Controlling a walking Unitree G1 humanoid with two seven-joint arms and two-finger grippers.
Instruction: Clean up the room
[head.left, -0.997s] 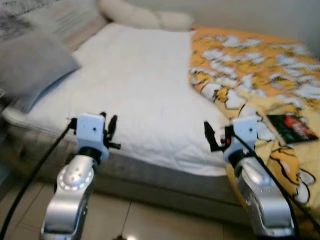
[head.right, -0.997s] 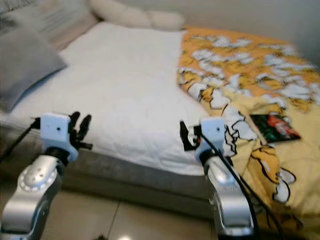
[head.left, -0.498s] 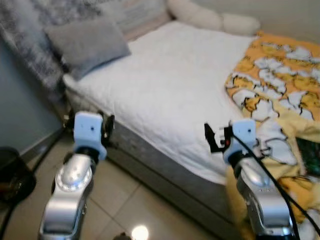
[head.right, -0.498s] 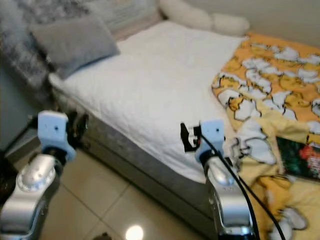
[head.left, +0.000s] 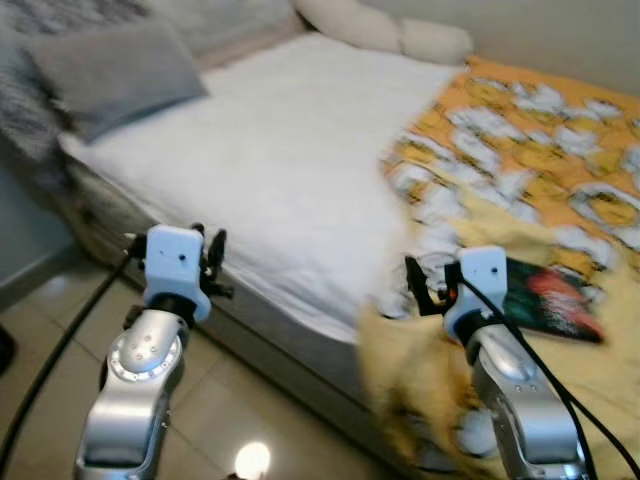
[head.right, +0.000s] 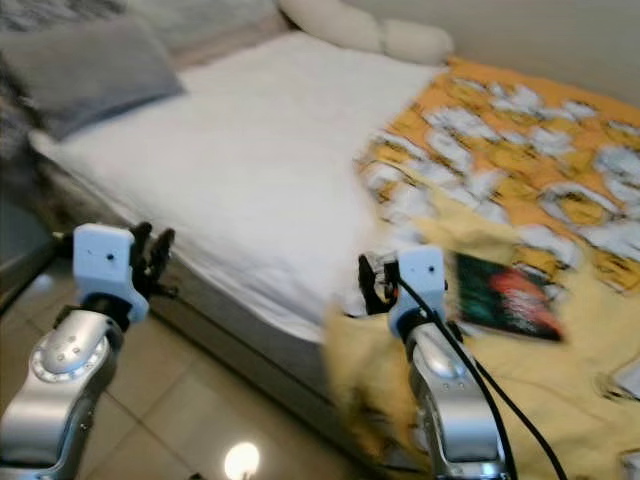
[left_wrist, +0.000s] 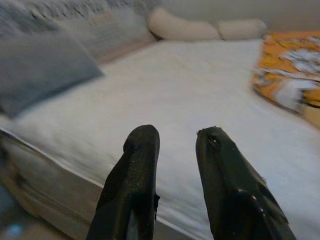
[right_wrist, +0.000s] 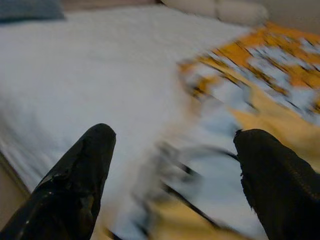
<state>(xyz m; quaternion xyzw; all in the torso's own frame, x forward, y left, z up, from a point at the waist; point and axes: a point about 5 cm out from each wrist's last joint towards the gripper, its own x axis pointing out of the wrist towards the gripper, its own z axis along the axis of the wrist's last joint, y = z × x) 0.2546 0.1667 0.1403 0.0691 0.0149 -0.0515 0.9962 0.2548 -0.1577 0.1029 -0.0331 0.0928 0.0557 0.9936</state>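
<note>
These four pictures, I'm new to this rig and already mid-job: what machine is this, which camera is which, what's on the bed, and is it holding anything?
It is a walking humanoid robot with two silver arms, each ending in two black fingers. The two wide pictures come from its head, looking down; they show one scene. The left gripper is raised at the bed's edge, the right gripper over the hanging blanket. The other two pictures look along each gripper's own fingers from the wrists. Both grippers are open and hold nothing. On the bed lie a white sheet, a grey pillow, a cream bolster at the far side, a yellow cartoon blanket and a dark book on that blanket. The pictures are blurred.
</note>
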